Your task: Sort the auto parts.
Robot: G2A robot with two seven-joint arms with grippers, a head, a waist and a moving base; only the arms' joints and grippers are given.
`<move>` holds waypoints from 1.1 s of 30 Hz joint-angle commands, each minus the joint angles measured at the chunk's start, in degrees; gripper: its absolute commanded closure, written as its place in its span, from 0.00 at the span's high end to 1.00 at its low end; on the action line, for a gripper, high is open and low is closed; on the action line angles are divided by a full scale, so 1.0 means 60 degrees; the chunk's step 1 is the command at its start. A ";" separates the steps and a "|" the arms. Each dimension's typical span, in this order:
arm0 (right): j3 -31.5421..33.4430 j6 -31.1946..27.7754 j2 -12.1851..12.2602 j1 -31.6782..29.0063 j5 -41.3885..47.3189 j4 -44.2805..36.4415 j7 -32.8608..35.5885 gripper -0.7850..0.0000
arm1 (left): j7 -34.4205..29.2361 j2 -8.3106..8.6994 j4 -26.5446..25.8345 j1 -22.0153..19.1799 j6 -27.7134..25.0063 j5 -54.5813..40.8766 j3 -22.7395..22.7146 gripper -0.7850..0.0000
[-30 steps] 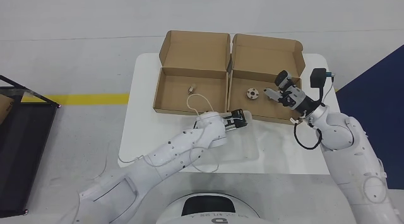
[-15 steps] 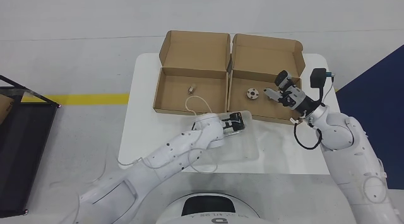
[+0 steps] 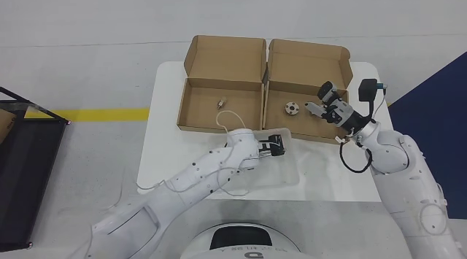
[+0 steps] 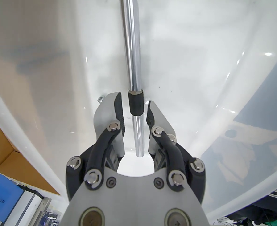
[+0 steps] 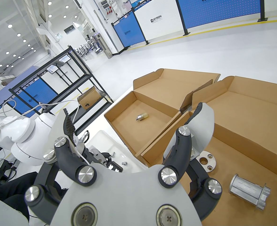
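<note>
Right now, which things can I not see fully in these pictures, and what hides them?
Left wrist view: a small bolt is half covered by a finger of the left end effector; its shape is unclear.
Right wrist view: the flat ring in the right box is partly behind a finger of the right end effector.
Top view: the little part in the left box is too small to identify.

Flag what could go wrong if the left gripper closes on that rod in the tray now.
1. The open left gripper straddles the chrome rod near one end, at its black band; the long free end could sag or swing when lifted.
2. A small screw lies right beside one finger and might get knocked or pinched.
3. The polished rod may slip out of the grip.
</note>
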 commanded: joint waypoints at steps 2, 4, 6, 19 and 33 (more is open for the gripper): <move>0.0000 0.0000 0.0000 0.0000 0.0002 0.0000 -0.0001 1.00 | 0.0012 -0.0153 0.0432 -0.0157 -0.0070 -0.0168 0.0196 0.30; 0.0000 0.0000 0.0000 0.0000 0.0002 0.0000 -0.0001 1.00 | 0.0001 -0.0265 0.0742 -0.0278 -0.0062 -0.0257 0.0319 0.30; 0.0000 0.0000 0.0000 0.0000 0.0002 0.0000 -0.0001 1.00 | -0.0022 -0.0384 0.1032 -0.0410 0.0102 -0.0280 0.0426 0.29; 0.0000 0.0000 0.0000 0.0000 0.0002 0.0000 -0.0001 1.00 | 0.0071 -0.0958 0.2158 -0.0888 0.0554 -0.0400 0.0864 0.00; 0.0000 0.0000 0.0000 0.0000 0.0002 0.0000 -0.0001 1.00 | 0.0461 -0.0420 0.0406 -0.0338 0.1318 0.0235 -0.0212 0.00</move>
